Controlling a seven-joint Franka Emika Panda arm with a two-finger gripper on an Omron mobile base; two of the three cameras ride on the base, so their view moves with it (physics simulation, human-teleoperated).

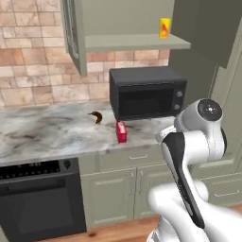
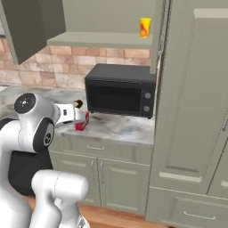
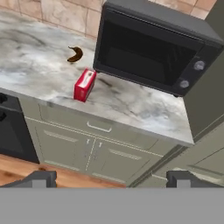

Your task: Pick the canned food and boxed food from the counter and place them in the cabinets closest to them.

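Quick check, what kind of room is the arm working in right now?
A rendered home kitchen: a black microwave on a marbled counter, olive-green wall cabinets above, and a built-in oven under the counter.

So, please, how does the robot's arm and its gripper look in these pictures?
The arm is glossy white, built of rounded tubular segments, with dark grey joint caps and a black strip along one link. No cables are visible. The gripper has two small, dark grey, blocky fingertips.
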